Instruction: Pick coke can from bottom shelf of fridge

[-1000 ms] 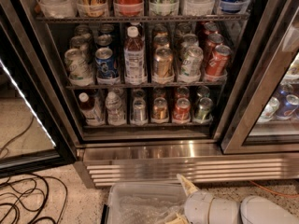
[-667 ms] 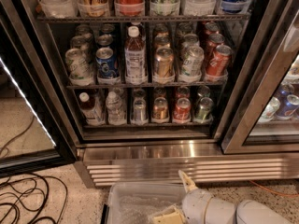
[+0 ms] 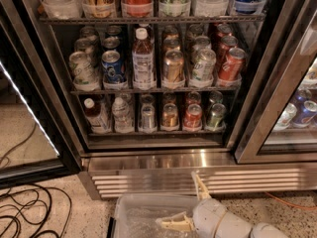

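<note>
Black cables (image 3: pixel 25 212) coil on the speckled floor (image 3: pixel 91 219), far down-left of the coke can (image 3: pixel 193 117). The fridge (image 3: pixel 158 158) stands with its glass door (image 3: pixel 29 148) swung open left of the coke can. The coke can stands upright on the bottom shelf (image 3: pixel 153 133), and the row to its left reads two bottles (image 3: pixel 94 114), a silver can (image 3: pixel 147 117) and a bronze-gold can (image 3: pixel 170 115) just beside it. A green can (image 3: pixel 215 115) stands just right of the coke can. Well below the coke can lie the ribbed steel grille (image 3: pixel 247 178) and then a clear plastic bin (image 3: pixel 143 214) on the floor.

The end effector (image 3: pixel 177 198) hangs over the bin, straight below the coke can and well apart from it. It is released and holds nothing, with one cream finger pointing up across the grille and the other pointing left. Since a moment ago it has turned a little, and the arm (image 3: pixel 218 222) has slid leftward. The cans have not moved. An orange cord (image 3: pixel 292 200) crosses the floor down-right of the coke can.
</note>
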Robot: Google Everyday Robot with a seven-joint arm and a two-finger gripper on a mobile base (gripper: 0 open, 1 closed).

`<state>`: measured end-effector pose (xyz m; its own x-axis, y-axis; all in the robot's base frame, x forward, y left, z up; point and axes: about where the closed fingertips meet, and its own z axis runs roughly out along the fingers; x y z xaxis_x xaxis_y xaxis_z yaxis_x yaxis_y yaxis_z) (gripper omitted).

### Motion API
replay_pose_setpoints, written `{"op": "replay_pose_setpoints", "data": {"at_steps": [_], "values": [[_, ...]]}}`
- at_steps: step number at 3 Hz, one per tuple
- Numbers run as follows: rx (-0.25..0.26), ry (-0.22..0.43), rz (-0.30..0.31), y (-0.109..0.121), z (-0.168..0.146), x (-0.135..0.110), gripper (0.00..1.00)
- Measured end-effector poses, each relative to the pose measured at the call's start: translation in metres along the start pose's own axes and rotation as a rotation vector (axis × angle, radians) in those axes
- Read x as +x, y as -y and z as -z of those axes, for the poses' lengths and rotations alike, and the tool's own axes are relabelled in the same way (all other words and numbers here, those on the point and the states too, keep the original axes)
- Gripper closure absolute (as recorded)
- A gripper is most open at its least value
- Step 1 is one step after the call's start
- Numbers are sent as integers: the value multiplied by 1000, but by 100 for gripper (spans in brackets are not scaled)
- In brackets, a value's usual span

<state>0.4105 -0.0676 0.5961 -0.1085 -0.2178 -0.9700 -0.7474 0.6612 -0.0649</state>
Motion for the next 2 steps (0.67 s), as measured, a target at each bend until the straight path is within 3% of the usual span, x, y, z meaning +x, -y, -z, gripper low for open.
{"op": "replay_pose_setpoints", "data": {"at_steps": [1,2], "values": [[0,0,0,0,0,0,0],[45,36,50,11,-8,-10,0]]}}
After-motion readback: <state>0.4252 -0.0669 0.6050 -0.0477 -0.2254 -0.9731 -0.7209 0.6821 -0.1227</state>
